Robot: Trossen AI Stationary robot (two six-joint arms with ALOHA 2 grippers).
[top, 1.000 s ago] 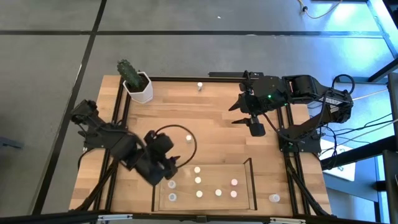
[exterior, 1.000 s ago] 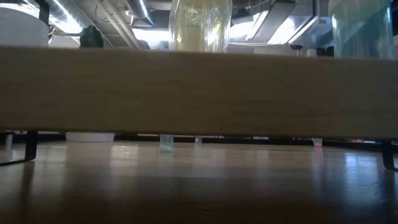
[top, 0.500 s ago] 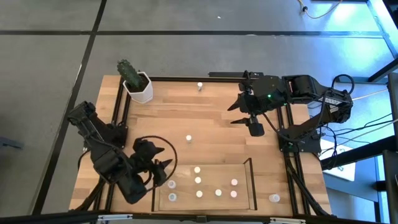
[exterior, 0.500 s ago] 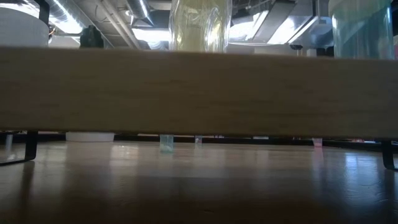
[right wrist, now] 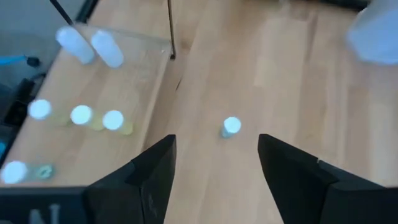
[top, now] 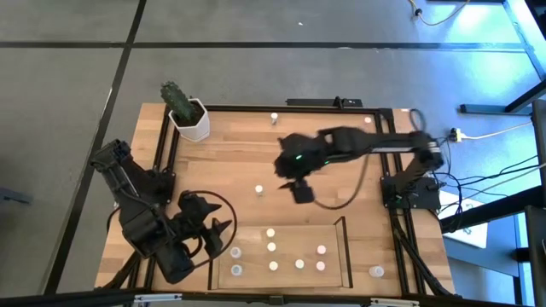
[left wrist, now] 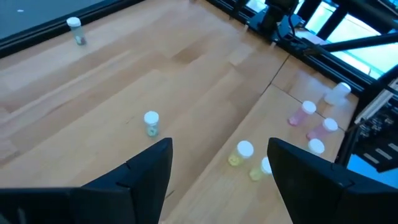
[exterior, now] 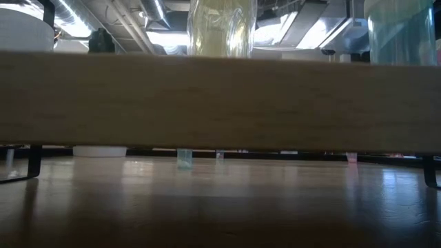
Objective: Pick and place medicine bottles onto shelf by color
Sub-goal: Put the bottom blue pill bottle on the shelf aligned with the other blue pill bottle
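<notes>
From above, the wooden bench (top: 290,179) carries the shelf (top: 345,247), a shallow clear-walled tray at its near edge. Several medicine bottles (top: 272,247) stand inside it: pale-capped ones toward the left and two pinkish ones (top: 321,251) at the right. A lone bottle (top: 258,189) stands on open wood at mid-bench, another (top: 274,118) sits near the far edge, and one outside the shelf's right end. A white pot with a cactus (top: 188,115) stands at the far left corner. The left hand (top: 223,232) hangs high beside the shelf's left end, fingers spread and holding nothing. The right hand (top: 286,170) is stretched out over mid-bench, near the lone bottle; its fingers are hard to make out here.

At bench height, a broad wooden board fills most of the picture; below it a few small bottles (exterior: 184,158) show far off. No writing can be read.

The left wrist view shows the left hand's two dark fingers (left wrist: 149,171) spread apart, empty, with pale and pink bottles beyond.

The right wrist view shows the right hand's fingers (right wrist: 155,168) spread, the lone bottle (right wrist: 231,127) on the wood between and beyond them, untouched. No labels are legible anywhere.
</notes>
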